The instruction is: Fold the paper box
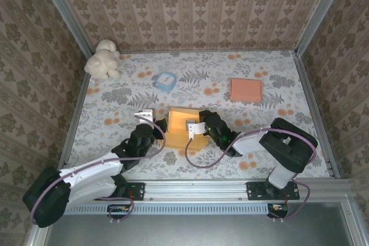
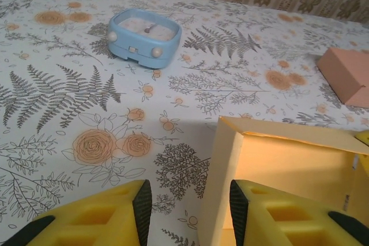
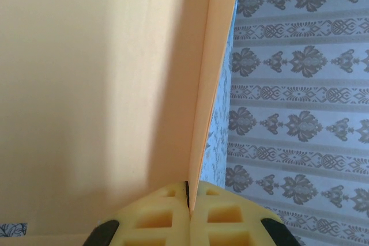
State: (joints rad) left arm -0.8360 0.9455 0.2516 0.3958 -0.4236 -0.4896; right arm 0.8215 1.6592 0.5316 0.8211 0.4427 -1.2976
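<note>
so the paper box [image 1: 177, 125] sits mid-tabletop [image 1: 242, 125] between both arms, right tool [image 3: 187, 195] clenched tight on the thin edge of one wall, left tool [image 2: 190, 200] released, jaws apart, gripping nothing, right at the box's left wall

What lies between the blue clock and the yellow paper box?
Nothing: the stretch from the blue clock to the yellow paper box is bare floral tablecloth, seen plainly in the left wrist view.
</note>
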